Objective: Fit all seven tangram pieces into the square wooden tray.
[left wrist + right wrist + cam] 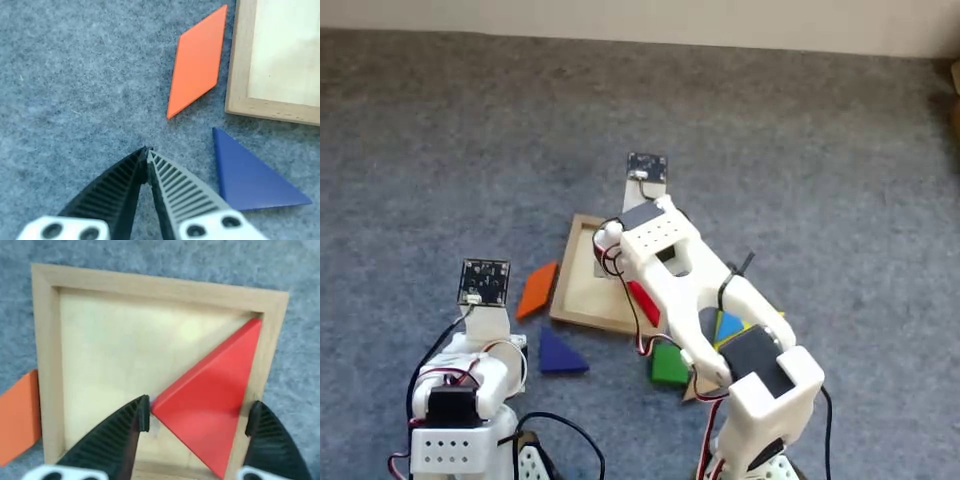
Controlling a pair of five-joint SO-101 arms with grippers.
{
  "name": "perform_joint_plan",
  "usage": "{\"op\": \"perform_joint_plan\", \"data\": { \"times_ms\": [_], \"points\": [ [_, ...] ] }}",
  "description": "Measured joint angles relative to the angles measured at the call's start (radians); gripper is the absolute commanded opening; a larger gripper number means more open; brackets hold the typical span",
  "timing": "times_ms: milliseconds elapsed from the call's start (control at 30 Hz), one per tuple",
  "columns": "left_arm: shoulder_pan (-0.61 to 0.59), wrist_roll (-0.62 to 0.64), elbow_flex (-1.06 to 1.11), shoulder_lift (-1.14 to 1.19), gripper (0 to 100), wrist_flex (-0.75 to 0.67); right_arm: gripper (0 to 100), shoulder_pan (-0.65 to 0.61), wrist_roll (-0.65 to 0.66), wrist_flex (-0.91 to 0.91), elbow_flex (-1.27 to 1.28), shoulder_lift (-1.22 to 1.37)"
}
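The square wooden tray (pixel 46 360) holds a large red triangle (pixel 210 400), one long edge along the tray's wall and a point in its corner. My right gripper (pixel 199 415) hangs open over it, one fingertip (pixel 142 412) by the triangle's inner corner and the other on the wall side. In the high view the right arm (pixel 670 260) covers much of the tray (pixel 570 300). My left gripper (pixel 146 152) is shut on nothing, low over the carpet, short of an orange parallelogram (pixel 197 60) and a dark blue triangle (pixel 245 175) outside the tray (pixel 240 75).
Grey carpet covers the whole table. A green square (pixel 668 365), a light blue piece (pixel 728 325) and a yellow piece (pixel 760 322) lie beside and partly under the right arm. The left arm's base (pixel 450 420) sits at the near left.
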Motion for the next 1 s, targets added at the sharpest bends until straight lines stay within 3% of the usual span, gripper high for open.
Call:
{"op": "perform_joint_plan", "data": {
  "times_ms": [367, 833, 1000],
  "points": [
    [0.000, 0.000, 0.000, 0.000, 1, 0.000, 29.7, 0.012, 0.005, 0.000, 0.000, 0.000],
    [0.000, 0.000, 0.000, 0.000, 1, 0.000, 29.7, 0.135, 0.186, 0.008, 0.002, 0.000],
    [0.000, 0.000, 0.000, 0.000, 1, 0.000, 29.7, 0.196, 0.358, 0.008, 0.002, 0.000]
  ]
}}
